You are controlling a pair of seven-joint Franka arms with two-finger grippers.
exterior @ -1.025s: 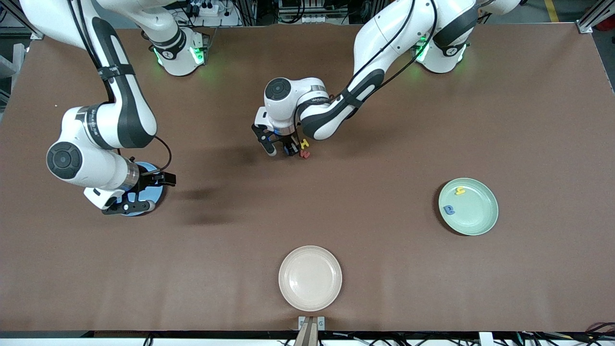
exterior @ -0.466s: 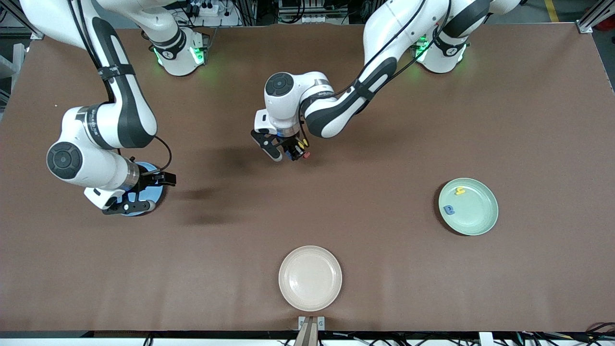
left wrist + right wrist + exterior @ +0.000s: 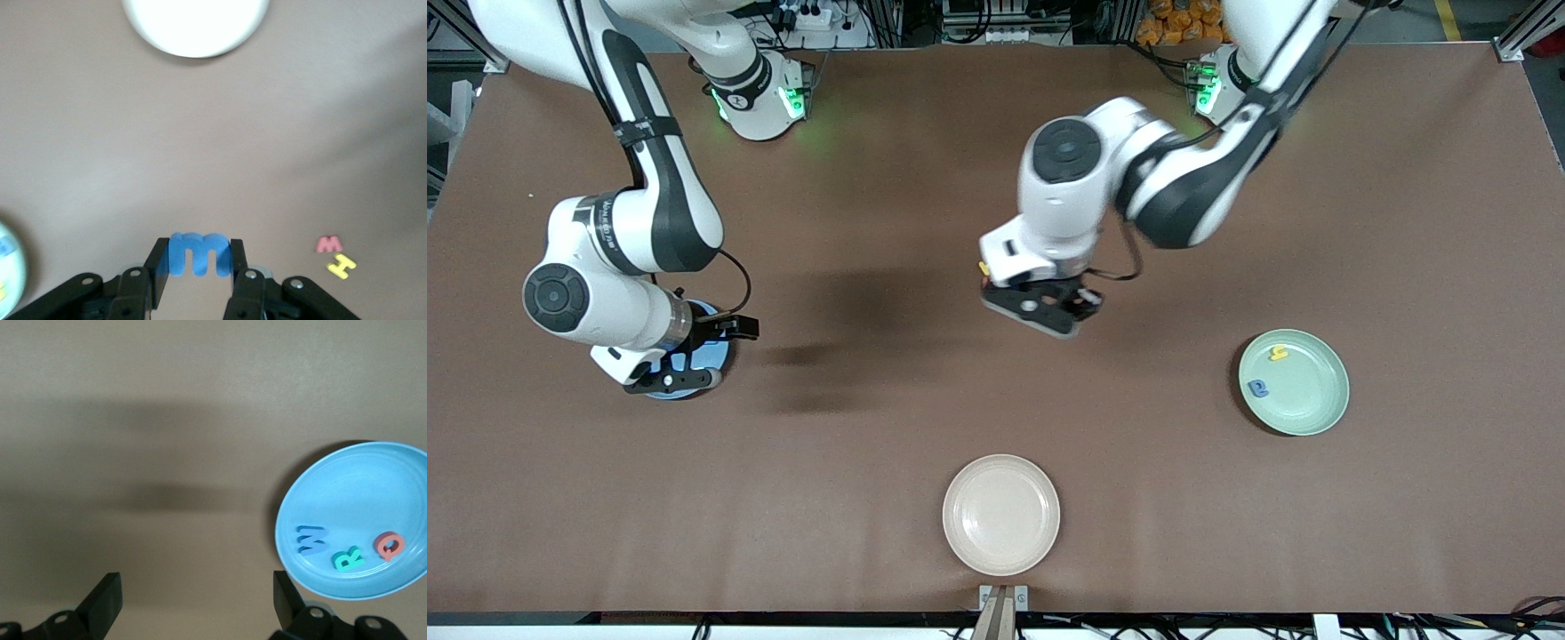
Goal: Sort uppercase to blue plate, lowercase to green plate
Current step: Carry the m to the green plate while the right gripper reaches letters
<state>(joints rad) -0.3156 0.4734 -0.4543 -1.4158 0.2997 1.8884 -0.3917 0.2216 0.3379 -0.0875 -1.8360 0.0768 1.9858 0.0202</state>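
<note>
Brown table (image 3: 1405,222); blue plate (image 3: 713,313) mostly hidden under right hand (image 3: 671,378).

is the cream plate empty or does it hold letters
Empty: the cream plate shows only its bare inside in the front view, no letters on it.

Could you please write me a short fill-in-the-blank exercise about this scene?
The left gripper, over the table, is shut on a ___ foam letter. Near the open right gripper, the blue plate holds ___ letters. The green plate holds ___ letters.
Missing: blue; three; two.
</note>
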